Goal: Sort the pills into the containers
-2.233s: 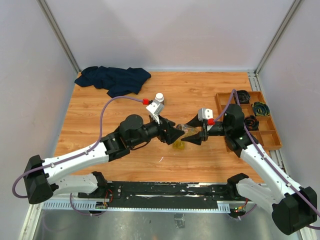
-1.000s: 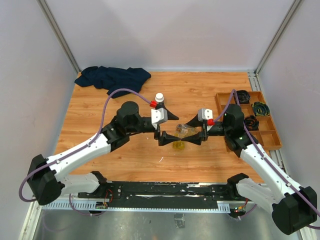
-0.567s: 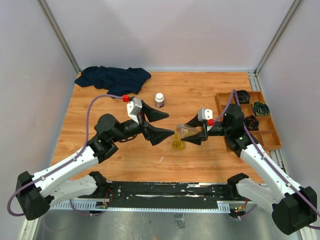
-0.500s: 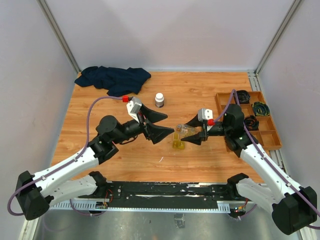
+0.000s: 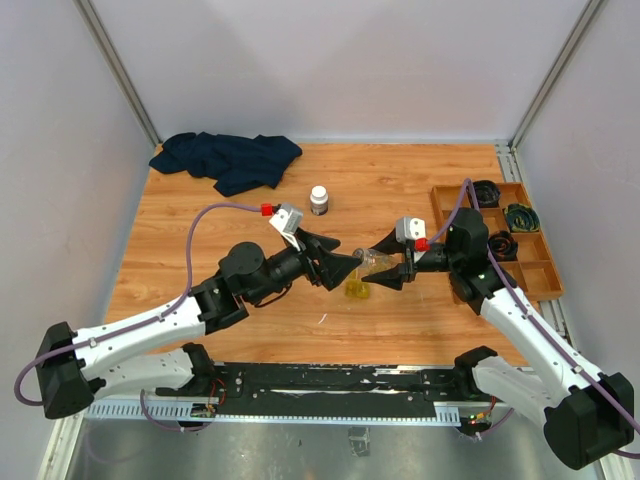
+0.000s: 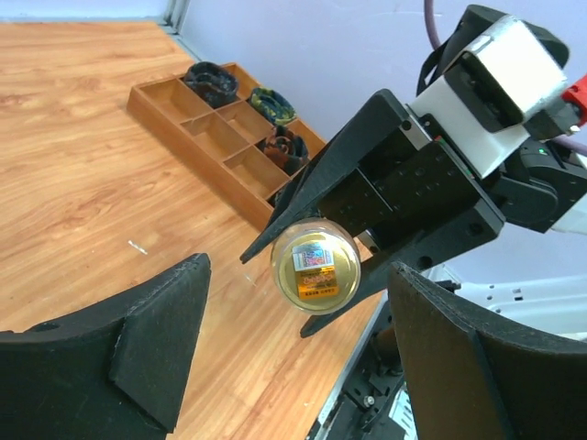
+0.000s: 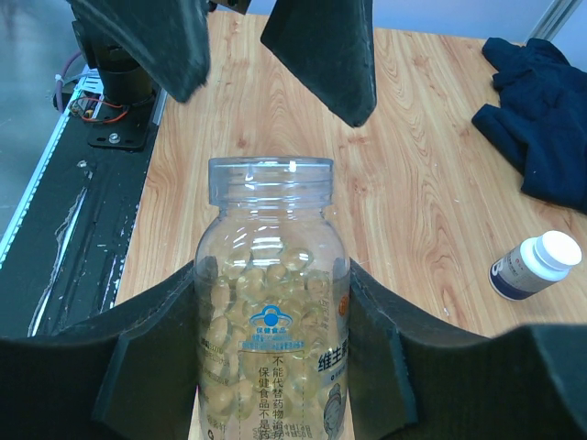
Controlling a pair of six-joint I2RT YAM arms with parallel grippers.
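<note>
Vial (image 7: 271, 302) of yellow capsules: top-view centre, tipped sideways, pinched by right tool (image 5: 379, 266) | left tool (image 5: 347, 256): spread, facing its mouth | yellow case (image 5: 357, 289): on table (image 5: 200, 220), just below.

Mid-table is tight: the left gripper (image 5: 348, 256), fingers spread, sits just before the mouth of the vial (image 5: 368, 260) clamped in the right gripper (image 5: 388, 266), with the case (image 5: 356, 290) right under them. The cloth (image 5: 228, 160) fills the far left, the bottle (image 5: 319, 199) stands near it, and the tray (image 5: 536, 272) lines the right edge. There is open table (image 5: 400, 180) between bottle and tray, and left of the left arm
</note>
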